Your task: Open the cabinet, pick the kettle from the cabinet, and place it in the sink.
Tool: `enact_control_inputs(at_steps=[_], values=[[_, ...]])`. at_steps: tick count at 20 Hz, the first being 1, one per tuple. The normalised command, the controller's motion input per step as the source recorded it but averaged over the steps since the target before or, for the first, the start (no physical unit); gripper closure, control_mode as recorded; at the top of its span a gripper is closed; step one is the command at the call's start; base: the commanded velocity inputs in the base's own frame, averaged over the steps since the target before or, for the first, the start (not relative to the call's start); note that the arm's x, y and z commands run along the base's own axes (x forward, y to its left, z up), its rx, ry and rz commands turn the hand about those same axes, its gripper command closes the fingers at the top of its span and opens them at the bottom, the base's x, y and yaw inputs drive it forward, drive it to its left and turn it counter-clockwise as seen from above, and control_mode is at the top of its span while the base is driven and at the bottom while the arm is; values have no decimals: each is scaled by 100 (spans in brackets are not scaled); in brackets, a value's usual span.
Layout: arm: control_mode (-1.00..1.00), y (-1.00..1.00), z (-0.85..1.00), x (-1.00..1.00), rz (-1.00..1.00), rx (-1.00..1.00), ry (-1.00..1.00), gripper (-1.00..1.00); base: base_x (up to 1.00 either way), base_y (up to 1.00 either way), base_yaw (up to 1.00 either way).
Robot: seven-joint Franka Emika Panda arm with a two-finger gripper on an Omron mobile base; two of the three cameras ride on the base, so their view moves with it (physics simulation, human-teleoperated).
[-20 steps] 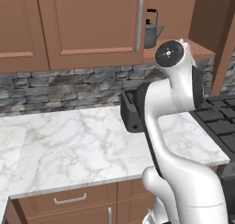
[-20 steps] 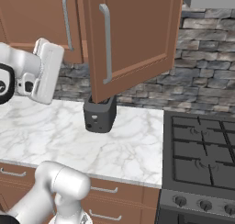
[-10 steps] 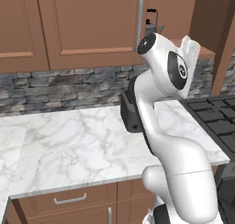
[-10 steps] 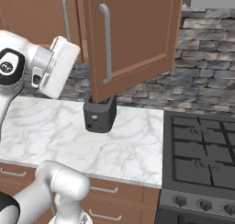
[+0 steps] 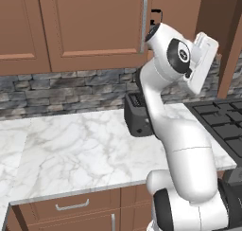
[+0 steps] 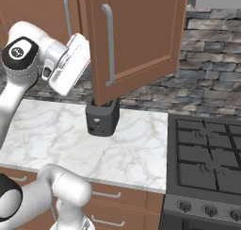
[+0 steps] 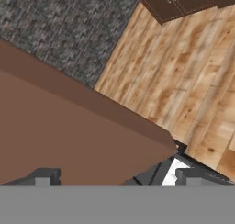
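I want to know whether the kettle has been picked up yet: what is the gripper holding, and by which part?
Nothing. The gripper is open and empty, with the cabinet door swung open.

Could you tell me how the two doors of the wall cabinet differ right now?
The right cabinet door is swung open, its panel angled out over the black toaster; the left cabinet door lies shut, flush with the cabinet front. The open door shows its full silver bar handle; the shut door's handle sits at its right edge, beside the arm. Both are reddish-brown wood with recessed panels.
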Motion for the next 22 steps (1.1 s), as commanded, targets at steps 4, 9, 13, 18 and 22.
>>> enact_control_inputs(at_steps=[4,9,13,18,22], values=[[-100,-11,-15,-2,-22,0,-29,-100,0,0,0],[-100,-34,-11,-35,-15,2,-27,-100,0,0,0],[-100,-46,-15,-32,-13,2,-18,-100,0,0,0],[-100,-61,-14,-13,-12,3,-4,-100,0,0,0],[-100,-64,-8,4,-11,1,0,-100,0,0,0]])
